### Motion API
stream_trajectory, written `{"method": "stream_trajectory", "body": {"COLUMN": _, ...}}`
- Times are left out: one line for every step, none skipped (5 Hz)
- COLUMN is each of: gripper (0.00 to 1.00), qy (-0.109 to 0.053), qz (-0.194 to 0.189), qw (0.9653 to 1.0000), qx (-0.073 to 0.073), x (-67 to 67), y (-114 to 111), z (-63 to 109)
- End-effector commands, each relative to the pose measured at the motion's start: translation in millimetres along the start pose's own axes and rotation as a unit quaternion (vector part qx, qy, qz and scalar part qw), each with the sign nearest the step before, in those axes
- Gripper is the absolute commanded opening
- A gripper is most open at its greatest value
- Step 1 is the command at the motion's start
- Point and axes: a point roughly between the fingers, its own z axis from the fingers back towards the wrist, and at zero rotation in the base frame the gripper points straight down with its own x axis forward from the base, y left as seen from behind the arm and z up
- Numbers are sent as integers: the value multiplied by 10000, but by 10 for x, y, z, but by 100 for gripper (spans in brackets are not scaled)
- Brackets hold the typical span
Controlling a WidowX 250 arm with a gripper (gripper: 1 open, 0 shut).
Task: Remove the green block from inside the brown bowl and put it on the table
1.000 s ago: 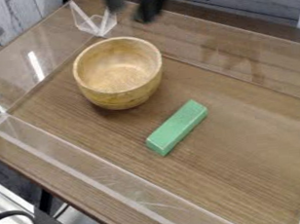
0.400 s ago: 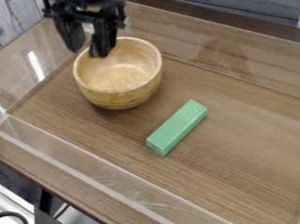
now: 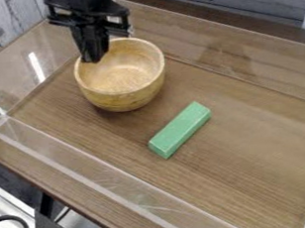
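Green block [image 3: 181,130] lies on the table [image 3: 246,89] toward its near-right edge, outside the brown bowl [image 3: 121,74], while the gripper [image 3: 95,51] has just clenched empty over the bowl's rim, so the task does not look done yet.

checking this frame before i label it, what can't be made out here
- Camera view: the far-left part of the inner wall and rim of the brown bowl is hidden behind the gripper.
- Whether the shut fingertips touch the bowl's rim cannot be told.
- The arm above the gripper is cut off by the top edge.
- The underside and far faces of the green block on the table are hidden.
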Motion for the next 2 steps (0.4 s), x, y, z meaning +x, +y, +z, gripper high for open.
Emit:
{"method": "stream_trajectory", "body": {"gripper": 0, "qy": -291, "qz": -55, "qw": 9995, "qx": -121, "x": 97, "y": 84, "z": -89}}
{"method": "stream_trajectory", "body": {"gripper": 0, "qy": -380, "qz": -146, "qw": 9988, "qx": -259, "x": 95, "y": 106, "z": -305}}
